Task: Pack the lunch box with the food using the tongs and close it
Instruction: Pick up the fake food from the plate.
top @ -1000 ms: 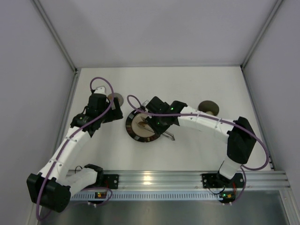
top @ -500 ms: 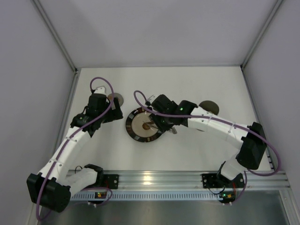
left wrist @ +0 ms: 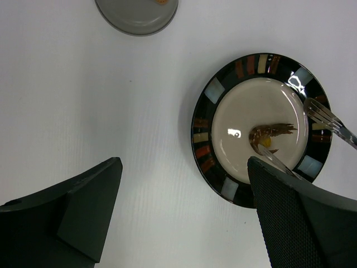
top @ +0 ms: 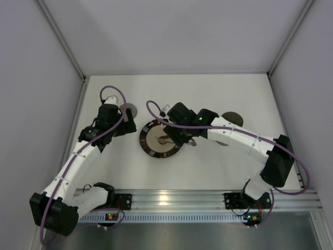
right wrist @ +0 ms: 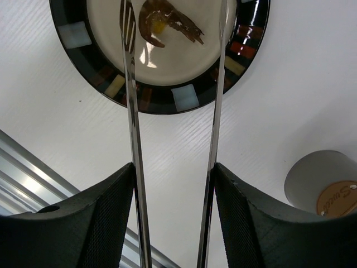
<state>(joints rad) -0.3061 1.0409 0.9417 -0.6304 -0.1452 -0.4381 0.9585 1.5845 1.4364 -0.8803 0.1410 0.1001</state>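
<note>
White desk (top: 208, 94) seen from above, with my two arms reaching in from its near edge. My left claw (left wrist: 181, 167) hangs wide apart and holds nothing, just left of a round plate (left wrist: 202, 137) with a dark rim set with coloured tiles. Beyond that claw lies what I take to be the lid of the lunch box (left wrist: 136, 14), a flat grey round piece, with something orange at its edge. The lunch box, a grey round canister with a brown printed disc, stands open well apart on the far right of the desk. My right claw (right wrist: 174, 167) grips the tongs (right wrist: 134, 111), its pads pressing the two thin silver arms from outside; the arms stand spread over the plate. Between them lies the only food I can see there, a curled brown shrimp-like piece (right wrist: 167, 19) with a small yellow bit tucked in its curve. The right tong tip runs out of view, so I cannot tell how well I straddle the piece. Risks, as I judge them: an off-centre squeeze could skid the piece across the glossy plate or over the rim; the slim tongs could twist in my pads; the piece could drop on the way to the narrow canister mouth, far from my left claw.
</note>
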